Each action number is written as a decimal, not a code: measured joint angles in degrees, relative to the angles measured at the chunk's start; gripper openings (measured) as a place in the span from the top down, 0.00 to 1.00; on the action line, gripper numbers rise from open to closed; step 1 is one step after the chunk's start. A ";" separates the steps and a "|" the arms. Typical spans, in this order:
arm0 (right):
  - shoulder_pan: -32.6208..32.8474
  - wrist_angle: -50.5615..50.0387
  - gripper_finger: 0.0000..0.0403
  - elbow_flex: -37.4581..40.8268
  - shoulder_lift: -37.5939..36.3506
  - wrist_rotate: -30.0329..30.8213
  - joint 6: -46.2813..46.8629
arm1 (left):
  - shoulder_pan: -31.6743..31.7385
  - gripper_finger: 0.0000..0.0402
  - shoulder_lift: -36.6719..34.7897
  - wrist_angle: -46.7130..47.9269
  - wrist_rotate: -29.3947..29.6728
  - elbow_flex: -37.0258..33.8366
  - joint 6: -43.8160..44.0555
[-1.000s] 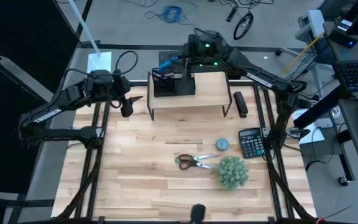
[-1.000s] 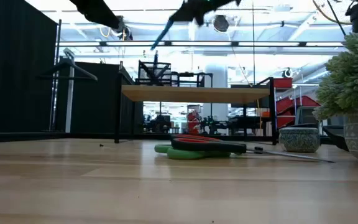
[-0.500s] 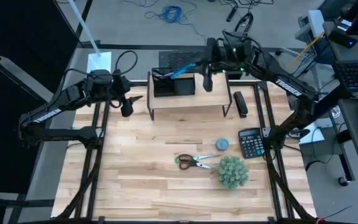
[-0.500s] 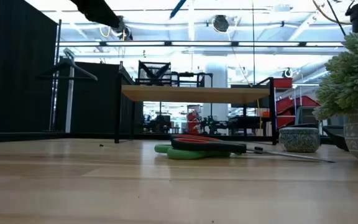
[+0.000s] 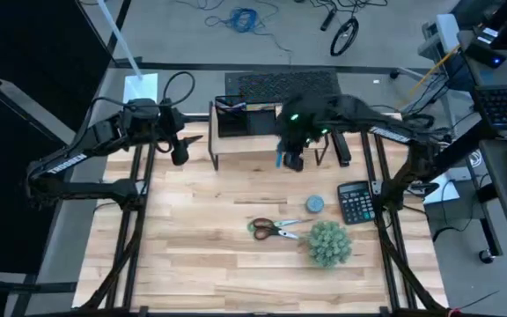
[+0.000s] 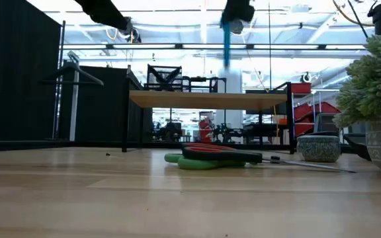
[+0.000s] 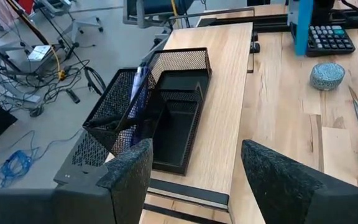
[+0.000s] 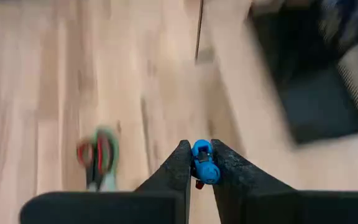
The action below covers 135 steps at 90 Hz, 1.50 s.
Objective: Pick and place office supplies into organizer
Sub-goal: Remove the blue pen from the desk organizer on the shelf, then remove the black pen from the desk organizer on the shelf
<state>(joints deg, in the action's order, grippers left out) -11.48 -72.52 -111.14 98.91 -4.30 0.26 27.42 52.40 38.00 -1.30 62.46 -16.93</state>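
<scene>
Blue pen (image 8: 204,165) hangs upright, pinched between the right gripper's (image 8: 198,163) jaws just in front of the wooden shelf (image 5: 245,143), presumably on its way from the organizer (image 7: 166,118) on top to the table. Left gripper (image 7: 194,171) waits beside the shelf, jaws spread.

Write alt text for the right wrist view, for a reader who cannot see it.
The right gripper has its two dark fingers shut on a blue pen, seen end-on above the wooden table. Beyond it lie blurred scissors and the black organizer on a light shelf.
</scene>
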 joint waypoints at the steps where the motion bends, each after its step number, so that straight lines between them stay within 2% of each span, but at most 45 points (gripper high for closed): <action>1: 0.23 -0.38 0.94 0.00 0.50 0.01 0.23 | 0.00 0.41 0.00 0.00 0.00 0.00 0.00; 26: 4.97 -9.79 0.94 0.05 14.12 -1.81 1.24 | -0.04 0.41 0.00 0.62 0.00 0.00 0.08; 41: 7.86 -9.56 0.94 0.04 20.51 -1.54 0.78 | -0.07 0.41 0.00 0.76 -0.01 0.00 0.07; 52: 9.45 -8.14 0.94 0.03 24.25 2.28 1.03 | -0.07 0.41 0.00 0.74 0.00 0.00 0.08; 65: 10.13 -7.71 0.94 0.03 27.08 2.72 -0.51 | -0.07 0.41 0.00 0.73 0.00 0.00 0.09; 95: 10.07 1.09 0.81 0.03 28.13 2.63 0.58 | -0.07 0.41 0.00 0.76 -0.02 0.00 0.13; 117: 9.81 3.84 0.65 0.03 28.03 2.31 -0.22 | -0.04 0.41 0.00 1.90 -0.02 0.00 0.13; 135: 7.84 7.89 0.57 0.05 21.32 1.07 -0.42 | -0.05 0.41 0.00 1.51 -0.01 0.00 0.39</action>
<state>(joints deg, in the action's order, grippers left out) -3.63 -64.64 -111.09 120.23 -3.24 -0.16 27.37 52.40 39.51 -1.31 62.46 -16.54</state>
